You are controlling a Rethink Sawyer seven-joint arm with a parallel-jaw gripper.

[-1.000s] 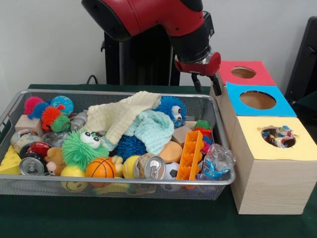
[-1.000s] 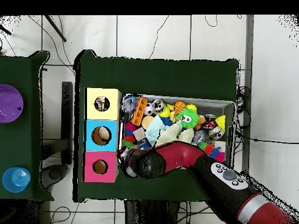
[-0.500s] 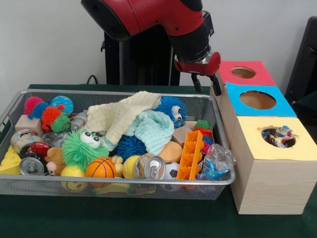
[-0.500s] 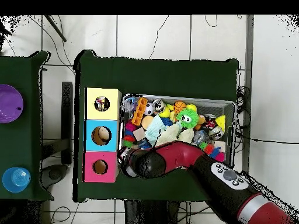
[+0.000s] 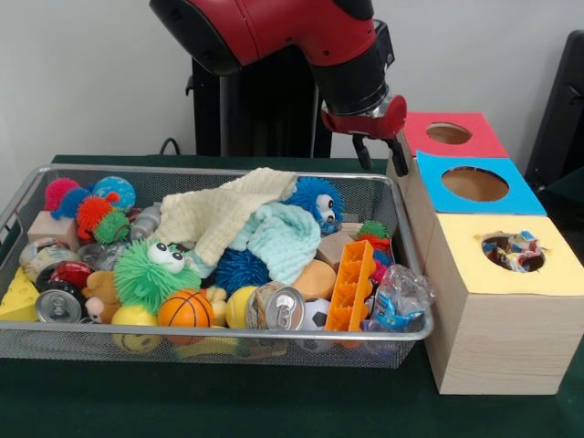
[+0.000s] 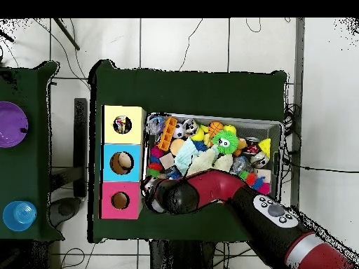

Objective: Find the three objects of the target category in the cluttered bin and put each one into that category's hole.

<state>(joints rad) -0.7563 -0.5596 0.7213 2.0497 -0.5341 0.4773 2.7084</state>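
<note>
Hovering my empty, parted claw (image 5: 379,153) over the bin (image 5: 274,333), I judge the crinkly snack packet (image 5: 399,297) light and slippery; pinch mid-fold.

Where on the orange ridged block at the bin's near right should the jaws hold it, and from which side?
Grip the orange ridged block near its raised upper end, coming from above. It leans upright among the toys, so its thin sides are exposed there, while its lower end is crowded.
</note>
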